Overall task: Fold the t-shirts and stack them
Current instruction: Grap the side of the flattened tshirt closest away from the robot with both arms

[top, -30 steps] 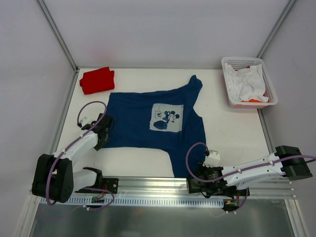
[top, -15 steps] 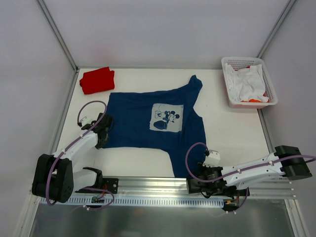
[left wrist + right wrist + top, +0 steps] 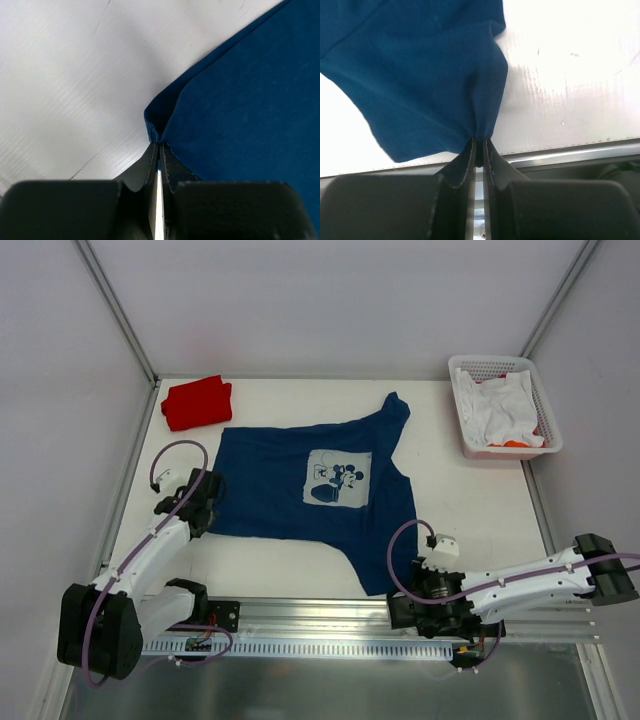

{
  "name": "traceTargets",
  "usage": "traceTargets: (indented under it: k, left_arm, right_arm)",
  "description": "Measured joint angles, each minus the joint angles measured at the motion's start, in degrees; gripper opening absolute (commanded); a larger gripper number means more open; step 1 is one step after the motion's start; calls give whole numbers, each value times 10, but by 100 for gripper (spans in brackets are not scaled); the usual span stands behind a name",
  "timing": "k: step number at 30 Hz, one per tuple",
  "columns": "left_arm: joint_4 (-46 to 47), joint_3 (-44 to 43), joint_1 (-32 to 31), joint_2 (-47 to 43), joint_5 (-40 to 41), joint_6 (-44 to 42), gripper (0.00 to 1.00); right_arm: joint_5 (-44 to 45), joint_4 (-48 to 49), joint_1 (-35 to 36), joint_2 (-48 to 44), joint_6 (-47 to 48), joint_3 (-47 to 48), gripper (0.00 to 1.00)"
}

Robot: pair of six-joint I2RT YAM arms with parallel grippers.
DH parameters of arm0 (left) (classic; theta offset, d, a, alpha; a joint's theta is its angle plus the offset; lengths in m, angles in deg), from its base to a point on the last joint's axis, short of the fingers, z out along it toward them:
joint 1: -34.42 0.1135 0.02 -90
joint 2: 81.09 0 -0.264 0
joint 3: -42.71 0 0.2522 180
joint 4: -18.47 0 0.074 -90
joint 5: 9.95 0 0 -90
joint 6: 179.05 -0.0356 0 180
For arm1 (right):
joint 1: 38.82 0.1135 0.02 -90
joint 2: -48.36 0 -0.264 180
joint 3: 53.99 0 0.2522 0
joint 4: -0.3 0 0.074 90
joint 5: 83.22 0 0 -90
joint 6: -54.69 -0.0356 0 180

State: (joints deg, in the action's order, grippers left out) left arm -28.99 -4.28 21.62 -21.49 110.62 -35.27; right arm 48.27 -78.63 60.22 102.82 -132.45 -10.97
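Cloth is pinched on both sides. The left end effector (image 3: 158, 145) is clamped tight on a small folded corner at the left edge of the navy t-shirt (image 3: 290, 465). The right end effector (image 3: 478, 142) is closed on a gathered tuck at the shirt's near right corner, just beside the metal rail (image 3: 330, 615) at the front of the worktop (image 3: 470, 510). The shirt lies spread across the middle of the worktop with its pale print (image 3: 338, 478) facing up and one sleeve pointing off toward the far right. The red t-shirt (image 3: 197, 402) sits as a compact bundle in the far left corner, almost touching the navy one.

I read this as the start of a fold, with both corners secured and the lift just begun. I would raise the two arms together and only a little, so the edge between them is taut without dragging the whole shirt. Then I would carry that edge over the print in one even sweep and lay it down flat. Both bites are thin, only a fold of fabric each, so a jerk could pull one free.

The navy fabric looks like soft matte knit. It puckers into fine pleats at each pinch and lies limp elsewhere, its outline uneven and slightly skewed. The worktop is smooth, white and faintly ribbed, so I expect the cloth to slide easily. At the far right, a white lattice basket (image 3: 457, 390) holds crumpled white cloth (image 3: 500, 405).
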Motion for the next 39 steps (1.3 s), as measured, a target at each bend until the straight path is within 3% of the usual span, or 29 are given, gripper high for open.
traceTargets:
  k: [7,19,39]
  left_arm:
    - [0,-4,0,-32,-3,-9,0]
    - [0,-42,0,-61,-5,-25,0]
    - [2,-66,24,-68,0,-42,0]
  right_arm:
    - [37,-71,0,-18,-30,50,0]
    - [95,-94,-39,-58,-61,102,1]
    - [181,-99,-212,-119,68,170,0]
